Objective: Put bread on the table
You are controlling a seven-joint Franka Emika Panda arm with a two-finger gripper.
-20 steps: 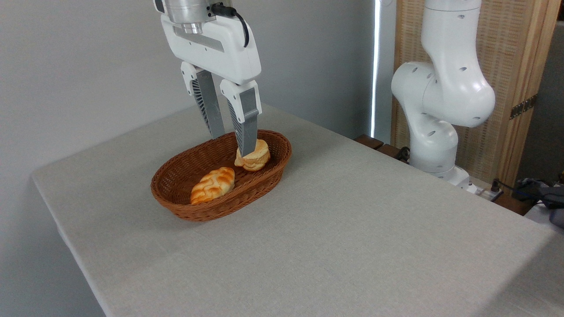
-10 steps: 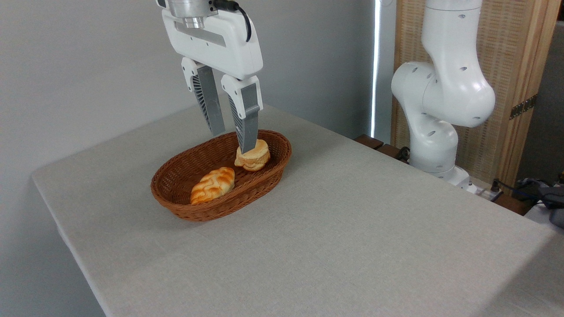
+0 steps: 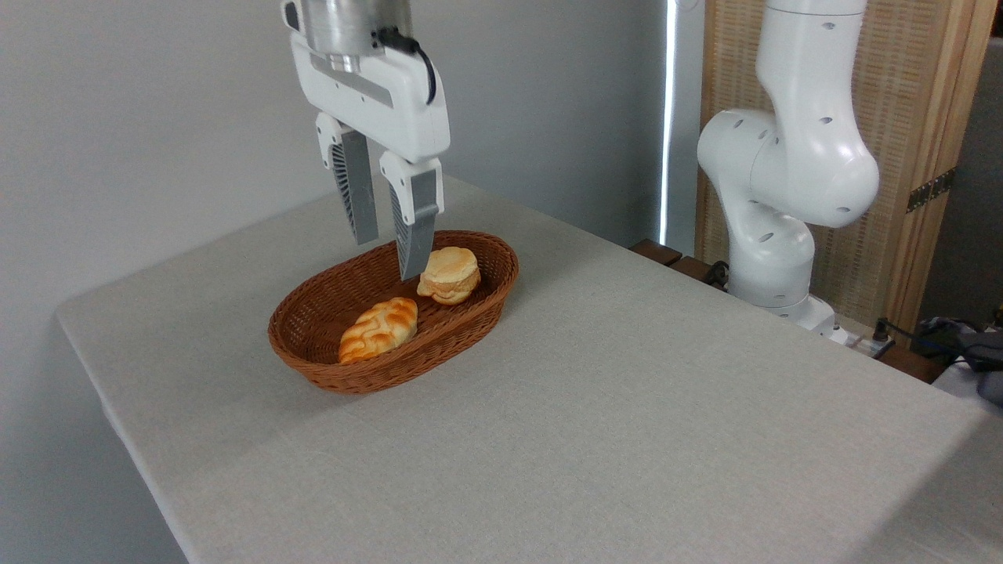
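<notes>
Bread (image 3: 449, 274) on my feed is the small round pale-golden layered bun, sitting in the far right end of the brown oval wicker basket (image 3: 329, 368), not on the table. Going near to far: the big light grey-beige cloth-covered table (image 3: 627, 439) fills the front, then the basket with two baked items in it, one braided orange-glazed loaf (image 3: 378, 329) nearer me and the one bun behind it. Above the basket, the white robot arm (image 3: 791, 164) reaches over from the right with its wrist pointing straight down. The gripper (image 3: 388, 251) has its two grey fingers a modest gap apart and holds nothing; the nearer fingertip hangs just left of the bun, and I can't tell if it touches.
</notes>
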